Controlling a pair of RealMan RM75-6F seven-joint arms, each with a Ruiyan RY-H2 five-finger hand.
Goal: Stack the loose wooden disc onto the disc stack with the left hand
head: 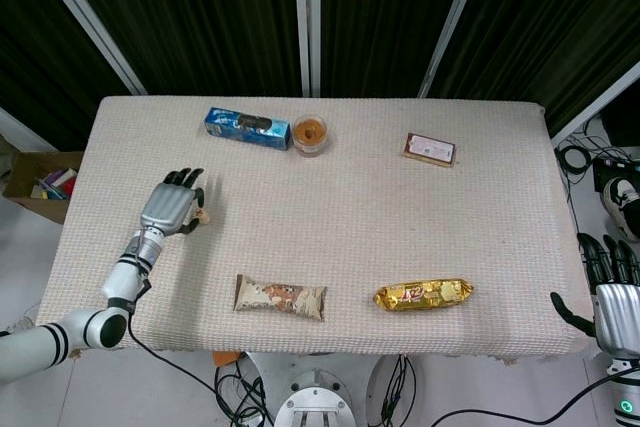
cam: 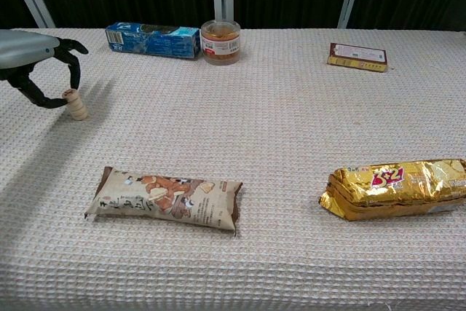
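Now, operator, your scene reads:
Left hand (cam: 29, 60): your fingers (cam: 71, 65) curve around the top of the disc stack (cam: 75, 103); whether they pinch it, you cannot tell.
Disc stack: upright on the desk's (cam: 291, 121) left part, well in from the edge.
Loose disc: not told apart from the stack.
Right hand (head: 612, 292): off the desk's right corner, fingers spread, holding nothing.

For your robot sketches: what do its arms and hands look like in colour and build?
The left hand has a silver-grey back and black fingers, on a white arm with black joint bands. The right hand matches; a green light glows below it.
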